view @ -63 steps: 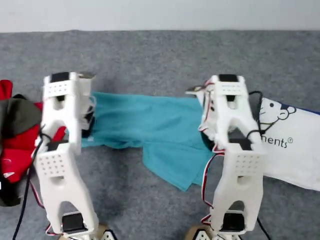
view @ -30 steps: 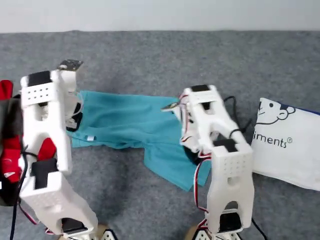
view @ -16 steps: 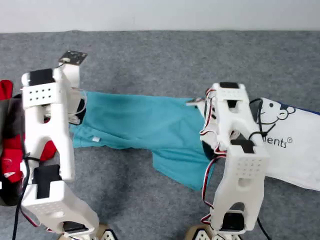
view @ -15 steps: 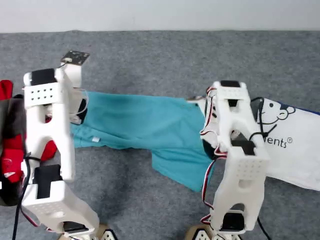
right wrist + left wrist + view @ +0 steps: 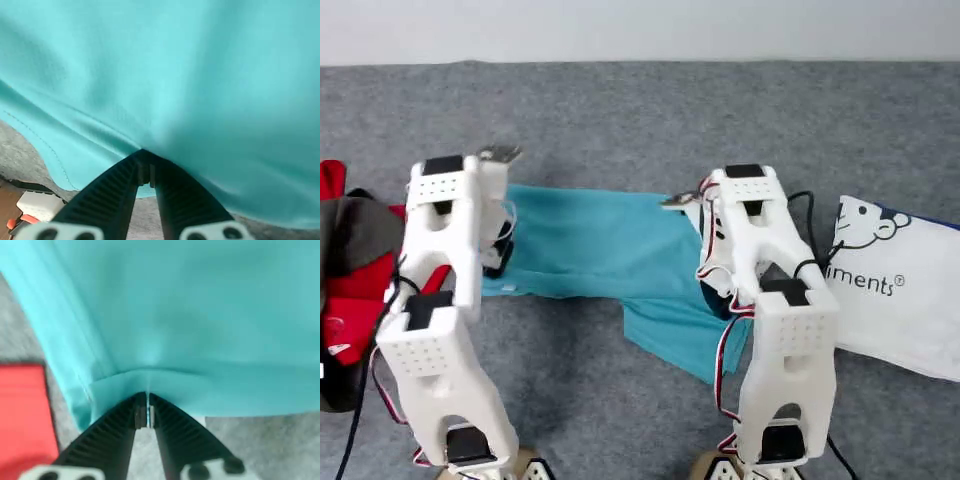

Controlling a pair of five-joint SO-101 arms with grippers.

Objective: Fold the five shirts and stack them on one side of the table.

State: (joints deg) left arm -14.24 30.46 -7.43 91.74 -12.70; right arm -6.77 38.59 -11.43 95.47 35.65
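My left gripper (image 5: pixel 145 412) and right gripper (image 5: pixel 145 172) both clench the one teal shirt (image 5: pixel 590 245) at the centre of the table (image 5: pixel 650 110). One white shirt (image 5: pixel 905 305) lies at three o'clock, one red garment (image 5: pixel 350 300) at nine.

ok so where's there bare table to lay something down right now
The widest free patch is the far strip of grey table, between the teal cloth shirt and the back wall. A smaller one lies near, between the two arm bases. The left edge is crowded by the red and dark clothes pile, the right by the white printed shirt.
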